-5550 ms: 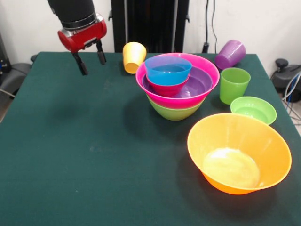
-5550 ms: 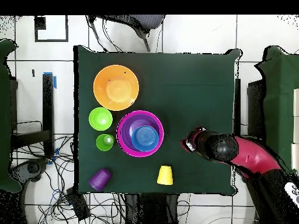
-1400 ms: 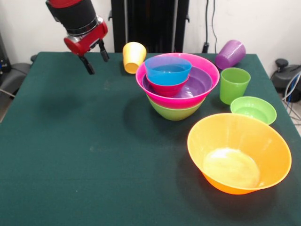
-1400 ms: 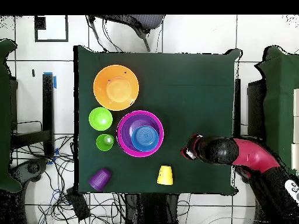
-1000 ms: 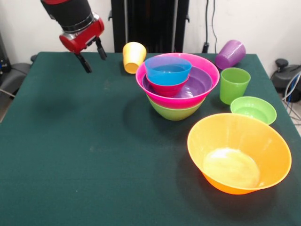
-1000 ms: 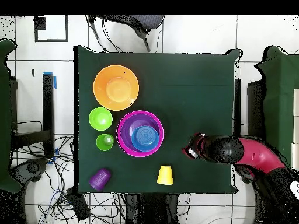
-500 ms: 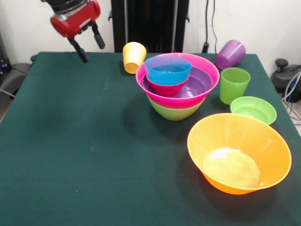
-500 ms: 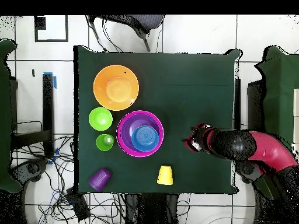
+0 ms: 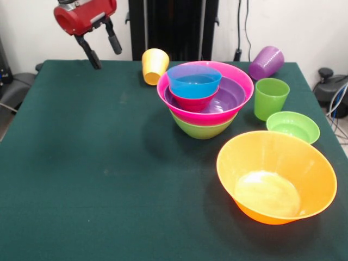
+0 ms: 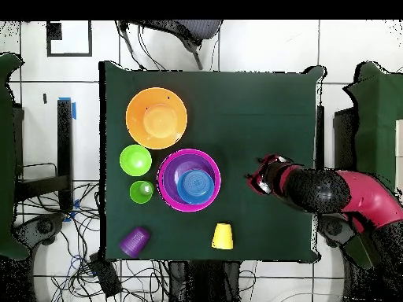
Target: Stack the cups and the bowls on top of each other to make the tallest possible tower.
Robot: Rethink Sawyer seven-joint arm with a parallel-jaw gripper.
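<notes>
The tower [image 9: 205, 98] stands mid-table: a green base bowl [image 9: 202, 129] holds a pink bowl [image 9: 243, 87], a purple bowl [image 9: 231, 99], a red bowl [image 9: 193, 104] and a blue bowl [image 9: 194, 81] on top. A yellow-orange cup [image 9: 154, 65] lies tipped just behind it. A purple cup [image 9: 266, 61] lies on its side at the far right, and a green cup [image 9: 271, 98] stands upright. My gripper [image 9: 105, 55] hangs open and empty, high over the far left of the table, left of the yellow-orange cup. From overhead, the gripper [image 10: 256, 179] is right of the tower [image 10: 189, 180].
A large orange bowl [image 9: 276, 176] sits at the near right, with a small light green bowl [image 9: 293, 126] behind it. Overhead, the orange bowl [image 10: 157, 118], light green bowl [image 10: 135, 160] and green cup [image 10: 142, 192] line the table's left side. Cables lie off the table's edges.
The gripper has risen and tilted, staying open and empty. Overhead it has shifted a little up the picture. No cup or bowl has moved.
</notes>
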